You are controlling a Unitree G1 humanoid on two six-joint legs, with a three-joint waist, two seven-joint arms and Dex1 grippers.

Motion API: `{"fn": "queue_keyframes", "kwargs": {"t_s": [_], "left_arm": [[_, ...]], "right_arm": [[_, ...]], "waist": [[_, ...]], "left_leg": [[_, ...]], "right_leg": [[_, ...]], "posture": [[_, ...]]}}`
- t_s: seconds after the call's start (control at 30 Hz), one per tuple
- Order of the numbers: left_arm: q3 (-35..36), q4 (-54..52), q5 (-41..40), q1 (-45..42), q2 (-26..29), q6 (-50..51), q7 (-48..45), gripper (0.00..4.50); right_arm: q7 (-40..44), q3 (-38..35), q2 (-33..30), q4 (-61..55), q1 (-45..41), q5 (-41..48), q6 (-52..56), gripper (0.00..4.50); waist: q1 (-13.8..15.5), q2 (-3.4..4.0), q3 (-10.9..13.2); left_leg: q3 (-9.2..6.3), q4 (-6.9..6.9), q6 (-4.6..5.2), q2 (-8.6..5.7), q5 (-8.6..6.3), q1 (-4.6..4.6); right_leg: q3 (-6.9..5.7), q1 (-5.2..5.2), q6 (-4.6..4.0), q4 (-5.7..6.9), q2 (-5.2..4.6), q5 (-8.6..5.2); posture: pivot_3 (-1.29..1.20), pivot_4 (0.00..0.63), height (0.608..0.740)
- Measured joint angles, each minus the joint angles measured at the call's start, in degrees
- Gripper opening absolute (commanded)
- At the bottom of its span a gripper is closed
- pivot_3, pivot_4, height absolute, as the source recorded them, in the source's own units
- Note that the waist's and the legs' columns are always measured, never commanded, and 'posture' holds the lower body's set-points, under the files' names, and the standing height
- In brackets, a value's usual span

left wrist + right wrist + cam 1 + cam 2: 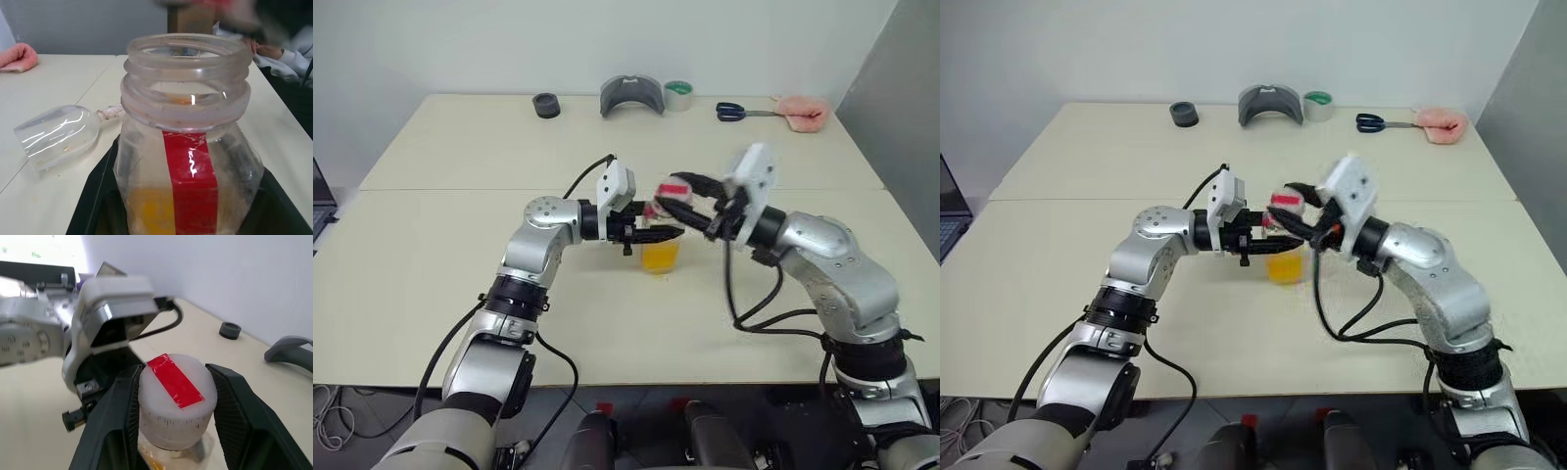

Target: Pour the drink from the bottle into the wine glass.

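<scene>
My left gripper (668, 233) is shut on the body of the bottle (188, 161), a clear one with a red strip, and holds it upright above the table. Orange drink (660, 257) fills its lower part. The mouth of the bottle stands open in the left wrist view. Just above it, my right gripper (173, 373) is shut on the white cap (173, 399) with its red strip, one finger on each side. The wine glass (56, 134) lies on its side on the table beyond the bottle; in the eye views my right arm hides it.
Along the table's far edge are a black tape roll (546, 105), a grey curved piece (631, 95), a green-and-white tape roll (678, 95), blue-handled scissors (736, 112) and a pink cloth (803, 111). A laptop corner (321, 201) shows at the far left.
</scene>
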Motion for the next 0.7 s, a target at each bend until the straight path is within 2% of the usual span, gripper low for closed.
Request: {"fn": "queue_keyframes", "kwargs": {"t_s": [0.1,0.2,0.33,0.43,0.5,0.53,0.7], "left_arm": [[0.3,-0.2,-0.1,0.7,0.3,0.2,0.3,1.79],[0.5,-0.5,-0.1,1.2,0.5,0.7,1.1,1.79],[1.7,-1.1,-0.3,2.1,0.9,1.1,2.1,1.79],[1.9,-1.5,-0.5,2.3,1.0,1.6,2.7,1.79],[1.9,-2.4,-0.6,2.4,0.9,2.2,3.1,1.79],[1.9,-2.7,-0.7,2.4,0.8,2.2,3.5,1.79],[2.8,-3.1,-0.8,2.4,0.9,2.4,5.1,1.79]], "right_arm": [[-3.0,-8.6,-0.8,-4.1,3.8,6.0,4.4,1.74],[-5.2,-12.8,-2.8,-6.6,10.6,7.3,6.1,1.74],[-7.5,-13.0,-5.7,-4.7,29.4,-0.2,4.2,1.74],[-10.4,-11.9,-3.8,-0.2,34.4,-6.0,-0.2,1.74],[-12.2,-11.6,-1.5,2.5,34.9,-8.5,-3.4,2.5],[-12.5,-11.2,-1.1,3.6,35.2,-9.5,-4.9,2.73],[-11.8,-9.3,-1.0,7.1,36.0,-12.6,-8.9,4.49]], "waist": [[0.3,0.0,0.0],[0.4,-0.01,0.0],[0.9,-0.02,0.0],[0.4,-0.02,0.0],[0.0,-0.01,0.0],[-0.1,0.0,0.0],[-0.2,0.0,0.0]], "left_leg": [[0.0,-0.01,0.02,-0.02,-0.01,0.0],[0.01,-0.01,0.03,-0.04,-0.02,0.0],[0.12,-0.02,0.05,-0.08,-0.03,0.02],[0.21,0.05,0.05,-0.04,-0.03,0.11],[0.2,0.05,0.05,0.0,-0.03,0.17],[0.2,0.05,0.05,0.0,-0.03,0.2],[0.19,0.08,0.04,-0.02,-0.03,0.17]], "right_leg": [[-0.01,0.02,0.0,-0.02,0.0,0.0],[0.0,0.03,0.0,-0.02,0.02,0.0],[0.11,0.04,0.01,-0.03,0.03,0.0],[0.2,0.04,0.03,0.13,0.07,0.0],[0.21,0.04,0.03,0.21,0.13,-0.01],[0.21,0.04,0.02,0.22,0.14,-0.02],[0.21,0.04,0.02,0.22,0.13,-0.02]], "posture": [[0.0,0.15,0.74],[0.0,0.15,0.74],[0.0,0.15,0.74],[0.0,0.15,0.74],[0.0,0.15,0.74],[0.0,0.15,0.74],[0.0,0.15,0.74]]}}
